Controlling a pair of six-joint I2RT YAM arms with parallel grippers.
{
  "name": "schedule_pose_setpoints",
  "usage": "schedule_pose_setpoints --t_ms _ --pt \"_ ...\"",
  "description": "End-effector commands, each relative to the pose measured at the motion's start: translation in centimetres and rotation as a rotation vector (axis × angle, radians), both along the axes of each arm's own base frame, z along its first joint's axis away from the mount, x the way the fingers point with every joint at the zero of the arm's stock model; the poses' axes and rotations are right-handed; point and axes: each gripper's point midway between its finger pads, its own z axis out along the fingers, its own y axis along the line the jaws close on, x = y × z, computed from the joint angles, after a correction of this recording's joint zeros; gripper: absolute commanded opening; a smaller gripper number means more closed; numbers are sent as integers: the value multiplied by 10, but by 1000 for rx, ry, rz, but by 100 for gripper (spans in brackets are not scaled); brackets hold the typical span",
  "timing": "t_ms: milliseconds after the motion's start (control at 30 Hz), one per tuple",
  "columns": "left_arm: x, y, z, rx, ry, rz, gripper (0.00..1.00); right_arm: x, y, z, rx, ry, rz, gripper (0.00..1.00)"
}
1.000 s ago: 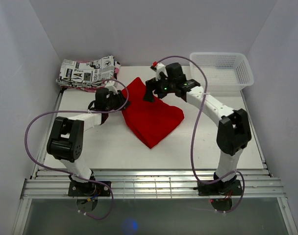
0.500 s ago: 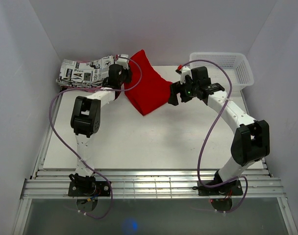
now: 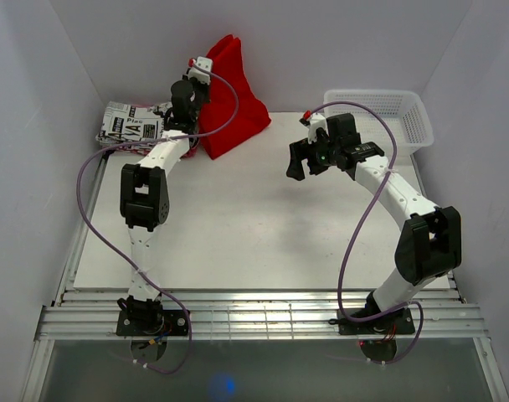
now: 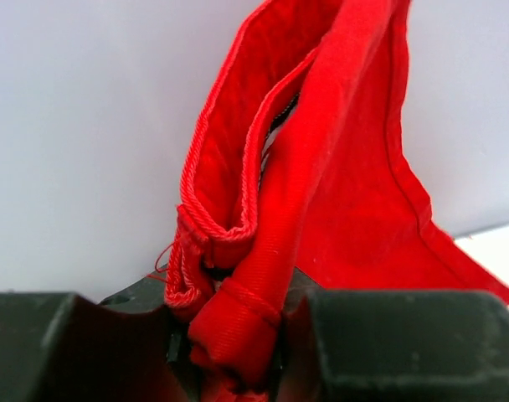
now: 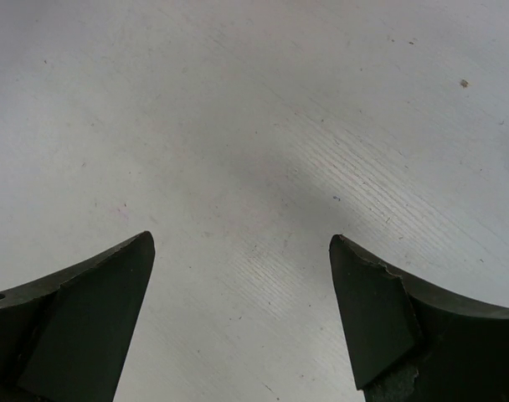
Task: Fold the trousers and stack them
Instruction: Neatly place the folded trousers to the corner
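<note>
Held high at the upper left of the top view, against the back wall: trousers (image 3: 231,96), folded into a red bundle. Long axis near upright, narrow peak at the top, wider lower edge splaying toward the right. Lower corner close above the back edge of the table (image 3: 263,226), just beside the printed garment (image 3: 133,126); touching or not, cannot tell.

Left gripper (image 3: 206,84) partly closed, pinching a thick hemmed fold and a corded edge of the trousers (image 4: 338,193). In the wrist view, cloth clamped between the fingers (image 4: 229,343) at bottom centre and rising to the top of the frame. Left arm stretched far back, forearm tilted up.

Right gripper (image 3: 295,163) spread wide, gripping nothing. Hovers over bare table right of centre, pointing down-left; only tabletop between its fingers (image 5: 242,293). Elbow bent at right, near the basket (image 3: 409,126).
</note>
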Motion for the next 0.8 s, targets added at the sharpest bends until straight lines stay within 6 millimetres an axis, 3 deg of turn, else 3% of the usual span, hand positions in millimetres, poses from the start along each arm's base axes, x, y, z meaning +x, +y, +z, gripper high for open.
schedule_pose_setpoints --t_ms 0,300,467,567,633,767 --pt "-7 34 109 9 -274 90 0 6 2 14 18 -41 8 90" --pt "-16 69 137 6 -302 189 0 5 5 9 30 -19 12 90" --pt "-24 70 160 -36 -315 190 0 6 6 10 36 -22 14 90" --pt "-22 68 163 -60 -283 191 0 7 7 12 38 -24 17 90" --pt "-25 69 178 -101 -288 199 0 8 8 13 41 -23 22 90" --pt "-33 81 197 -162 -287 278 0 9 11 14 48 -21 33 90"
